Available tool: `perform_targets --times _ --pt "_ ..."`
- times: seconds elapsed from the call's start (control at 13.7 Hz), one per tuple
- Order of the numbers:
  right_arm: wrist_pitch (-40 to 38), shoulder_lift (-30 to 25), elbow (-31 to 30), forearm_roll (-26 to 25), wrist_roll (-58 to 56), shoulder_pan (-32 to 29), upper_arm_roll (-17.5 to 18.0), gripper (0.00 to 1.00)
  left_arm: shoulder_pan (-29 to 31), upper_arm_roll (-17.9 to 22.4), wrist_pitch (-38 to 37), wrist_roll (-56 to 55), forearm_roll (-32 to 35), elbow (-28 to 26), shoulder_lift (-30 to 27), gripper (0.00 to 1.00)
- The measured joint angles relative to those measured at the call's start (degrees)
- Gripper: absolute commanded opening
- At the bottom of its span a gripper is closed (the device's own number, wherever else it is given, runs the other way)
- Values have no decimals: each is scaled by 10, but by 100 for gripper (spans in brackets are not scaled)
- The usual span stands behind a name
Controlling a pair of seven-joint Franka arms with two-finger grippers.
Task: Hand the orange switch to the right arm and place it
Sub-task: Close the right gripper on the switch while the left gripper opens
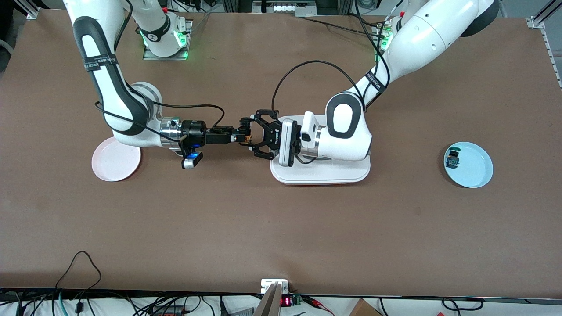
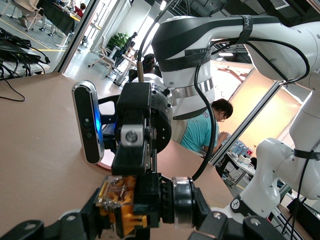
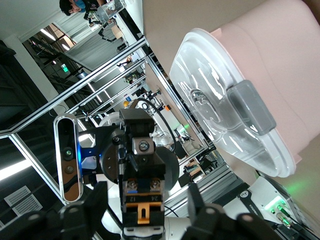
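Note:
The orange switch (image 1: 248,139), a small black part with orange sides, hangs in the air between the two grippers, beside the lidded box's edge. My left gripper (image 1: 253,137) is shut on it. In the left wrist view its pads press the orange end and the silver-ringed end of the switch (image 2: 120,205). My right gripper (image 1: 240,137), on the silver wrist, reaches in from the right arm's end. In the right wrist view its fingers (image 3: 80,212) stand apart on either side of the switch (image 3: 144,205), with gaps showing.
A lidded box (image 1: 320,173) lies under my right wrist. A pink plate (image 1: 115,164) sits near the left arm. A light blue plate (image 1: 476,171) on the right side of the table holds a small blue-green and black part (image 1: 452,160).

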Motion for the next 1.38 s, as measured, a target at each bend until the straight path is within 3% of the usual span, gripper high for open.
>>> perform_targets --times 0.15,0.36,0.58,0.8,0.87,0.95,1.38 --pt "1 0 0 1 0 0 0 39 0 0 0 0 -12 0 0 26" --pt "1 0 0 9 0 0 -1 1 0 0 0 0 -14 -1 1 26" --pt "1 0 0 12 2 0 -1 0 0 0 0 1 -16 0 2 35" --pt "1 0 0 12 2 0 -1 0 0 0 0 1 -16 0 2 35" --pt "1 0 0 12 2 0 -1 0 0 0 0 1 -17 0 2 46" --pt "1 0 0 12 2 0 -1 0 0 0 0 1 -19 0 2 99" --pt "-1 0 14 3 18 -10 -8 0 0 -2 0 0 -41 9 2 100"
